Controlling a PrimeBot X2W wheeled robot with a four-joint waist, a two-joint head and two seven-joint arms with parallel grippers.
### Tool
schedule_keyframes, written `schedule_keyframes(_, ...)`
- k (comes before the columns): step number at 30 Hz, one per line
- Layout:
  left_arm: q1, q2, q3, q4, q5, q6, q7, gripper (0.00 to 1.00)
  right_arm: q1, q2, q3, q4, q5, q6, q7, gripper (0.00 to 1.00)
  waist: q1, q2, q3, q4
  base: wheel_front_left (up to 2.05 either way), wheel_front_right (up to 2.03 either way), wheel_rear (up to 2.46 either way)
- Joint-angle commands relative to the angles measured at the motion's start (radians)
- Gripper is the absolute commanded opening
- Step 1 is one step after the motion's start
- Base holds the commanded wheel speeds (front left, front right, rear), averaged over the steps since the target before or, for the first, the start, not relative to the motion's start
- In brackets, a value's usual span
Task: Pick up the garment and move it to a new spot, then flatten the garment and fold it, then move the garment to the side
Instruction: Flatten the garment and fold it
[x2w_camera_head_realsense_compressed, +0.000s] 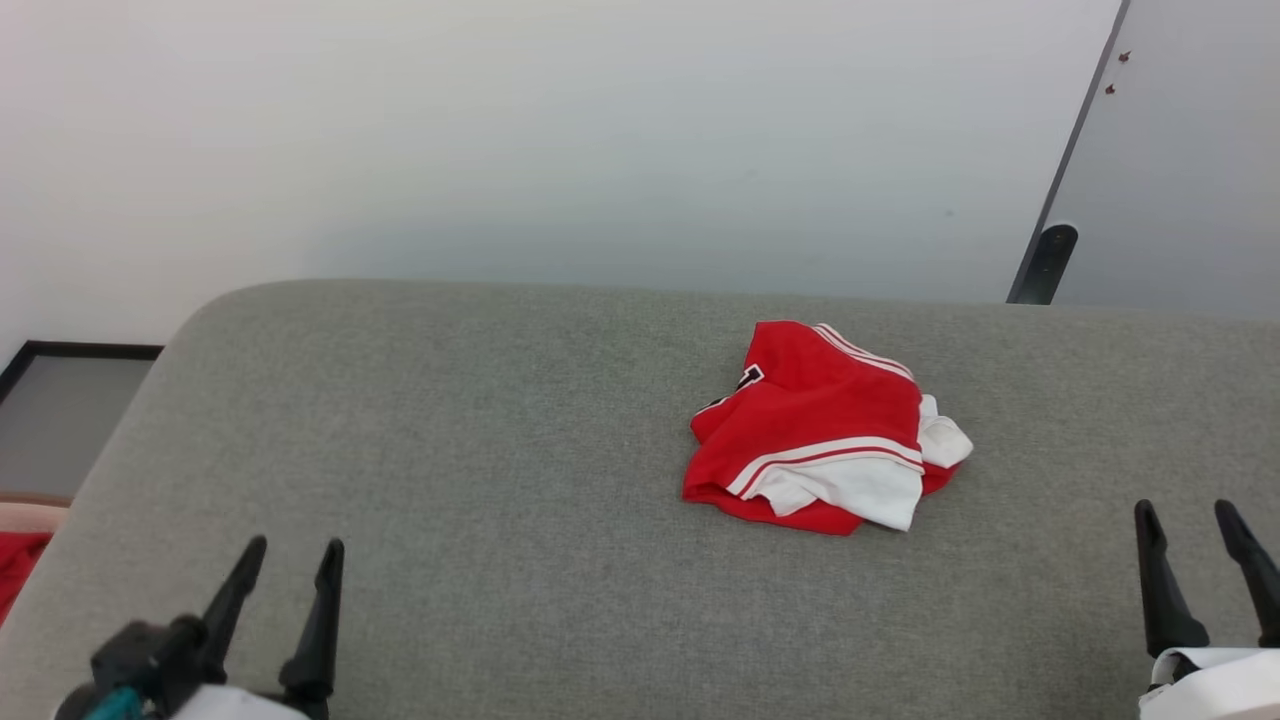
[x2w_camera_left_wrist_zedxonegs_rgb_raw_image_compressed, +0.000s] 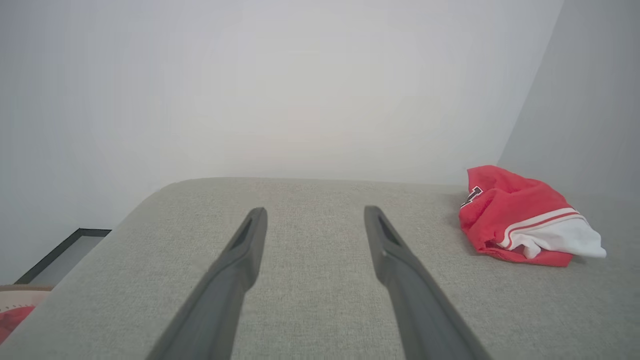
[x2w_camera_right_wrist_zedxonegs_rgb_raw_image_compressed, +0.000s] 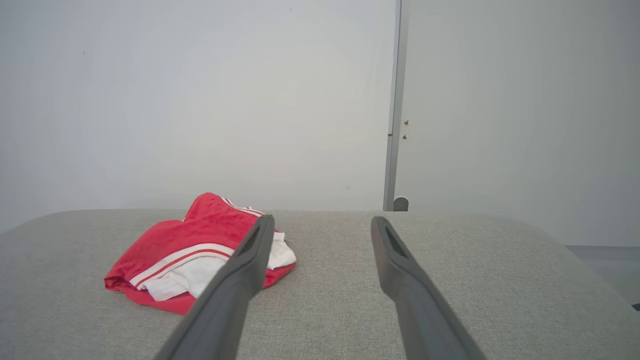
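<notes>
Grey cushion (x2w_camera_head_realsense_compressed: 450, 450) is lying open around the left gripper (x2w_camera_head_realsense_compressed: 297, 543) and right gripper (x2w_camera_head_realsense_compressed: 1184, 506), both spread and empty in the head view, with the garment (x2w_camera_head_realsense_compressed: 810, 420) crumpled ahead, nearer the right. Left wrist view: garment (x2w_camera_left_wrist_zedxonegs_rgb_raw_image_compressed: 515, 210) is sitting ahead-right, near the far edge. Right wrist view: garment (x2w_camera_right_wrist_zedxonegs_rgb_raw_image_compressed: 165, 245) is lying ahead-left, partly behind one finger.

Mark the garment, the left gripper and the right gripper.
garment (x2w_camera_head_realsense_compressed: 810, 420): head view, on the red fabric at its middle.
left gripper (x2w_camera_head_realsense_compressed: 297, 545): head view, midway between its two open fingertips.
right gripper (x2w_camera_head_realsense_compressed: 1184, 508): head view, midway between its two open fingertips.
</notes>
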Motion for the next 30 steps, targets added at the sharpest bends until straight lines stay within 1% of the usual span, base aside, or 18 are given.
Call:
schedule_keyframes(1, 0.033, -0.019, 0.022, -0.006, 0.024, -0.011, 0.000, 1.00, 0.000, 0.006, 0.003, 0.005, 0.002, 0.000, 0.002, 1.00, 0.0000, 0.0000, -0.003, -0.006, 0.00, 0.00, 0.00)
schedule_keyframes(9, 0.074, -0.056, 0.066, 0.002, 0.069, -0.035, 0.000, 1.00, 0.005, 0.018, 0.022, 0.021, 0.001, 0.000, -0.008, 1.00, 0.0000, 0.0000, 0.001, -0.013, 0.00, 0.00, 0.00)
schedule_keyframes(19, 0.065, -0.075, 0.083, 0.002, 0.111, -0.055, 0.000, 1.00, -0.009, 0.025, 0.031, 0.029, -0.004, 0.000, -0.016, 1.00, 0.0000, 0.0000, 0.010, -0.008, 0.00, 0.00, 0.00)
schedule_keyframes(25, 0.059, -0.084, 0.078, 0.005, 0.127, -0.060, 0.000, 1.00, -0.020, 0.031, 0.042, 0.036, -0.006, 0.000, -0.019, 1.00, 0.0000, 0.0000, 0.017, -0.008, 0.00, 0.00, 0.00)
schedule_keyframes(30, 0.006, -0.073, 0.042, 0.002, 0.142, -0.071, 0.008, 1.00, -0.027, 0.040, 0.056, 0.044, -0.001, 0.000, -0.025, 1.00, 0.0000, 0.0000, 0.032, -0.018, 0.00, 0.00, 0.00)
